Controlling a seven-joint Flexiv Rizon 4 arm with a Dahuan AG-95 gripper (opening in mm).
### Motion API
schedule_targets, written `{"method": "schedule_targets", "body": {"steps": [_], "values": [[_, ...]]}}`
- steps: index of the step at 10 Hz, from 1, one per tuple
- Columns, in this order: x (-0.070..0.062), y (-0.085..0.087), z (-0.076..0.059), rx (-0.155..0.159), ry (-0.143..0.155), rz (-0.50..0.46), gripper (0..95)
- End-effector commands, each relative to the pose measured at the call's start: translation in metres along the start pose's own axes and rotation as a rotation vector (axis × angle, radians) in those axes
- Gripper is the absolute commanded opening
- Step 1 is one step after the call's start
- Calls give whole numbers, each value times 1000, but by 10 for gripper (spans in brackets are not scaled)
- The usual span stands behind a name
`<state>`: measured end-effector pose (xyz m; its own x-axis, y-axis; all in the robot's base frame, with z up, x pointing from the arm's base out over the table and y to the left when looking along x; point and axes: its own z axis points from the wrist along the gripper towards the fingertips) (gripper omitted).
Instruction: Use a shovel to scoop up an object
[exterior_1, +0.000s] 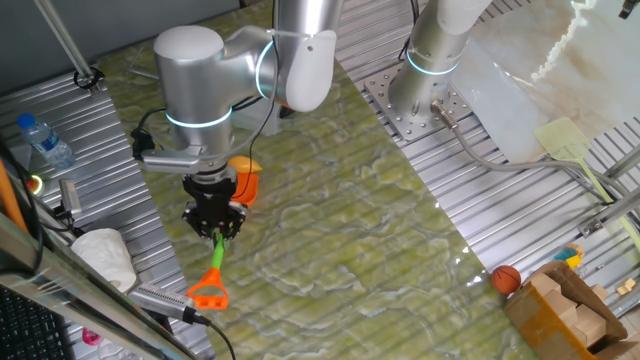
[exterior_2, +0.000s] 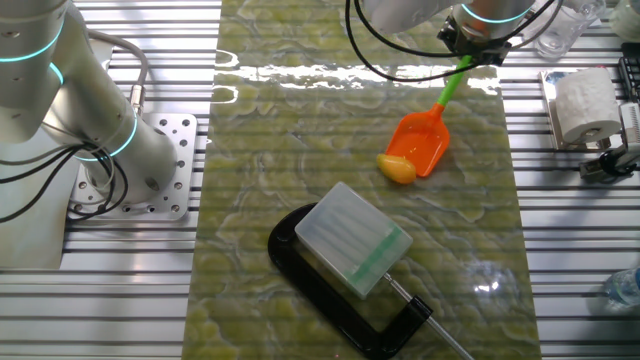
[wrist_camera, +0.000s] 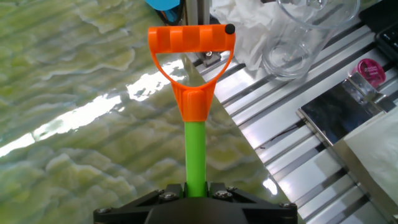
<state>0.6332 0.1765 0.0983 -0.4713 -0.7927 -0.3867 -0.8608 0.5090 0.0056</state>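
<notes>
While the gripper (exterior_1: 214, 222) clamps the green shaft of the shovel (exterior_2: 428, 132), fingers closed on it in the hand view, the orange blade rests tilted on the green mat (exterior_2: 300, 180) with its D-handle raised toward the table's edge. The object (exterior_2: 396, 169), a yellow-orange oval, lies on the mat touching the blade's front lip, not on the blade. A black clamp (exterior_2: 330, 285) with a pale box (exterior_2: 352, 238) sits near it; a paper roll (exterior_2: 582, 104) stands off the mat.
</notes>
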Motion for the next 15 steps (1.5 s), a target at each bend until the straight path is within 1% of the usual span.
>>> {"method": "schedule_targets", "body": {"steps": [1, 3, 8, 12, 15], "values": [[4, 1, -2, -1, -1, -4, 0], [9, 2, -4, -2, -2, -3, 0], [16, 7, -4, -2, -3, -3, 0], [18, 7, -5, 5, 27, 0, 0], [22, 7, -10, 2, 26, -10, 0]]}}
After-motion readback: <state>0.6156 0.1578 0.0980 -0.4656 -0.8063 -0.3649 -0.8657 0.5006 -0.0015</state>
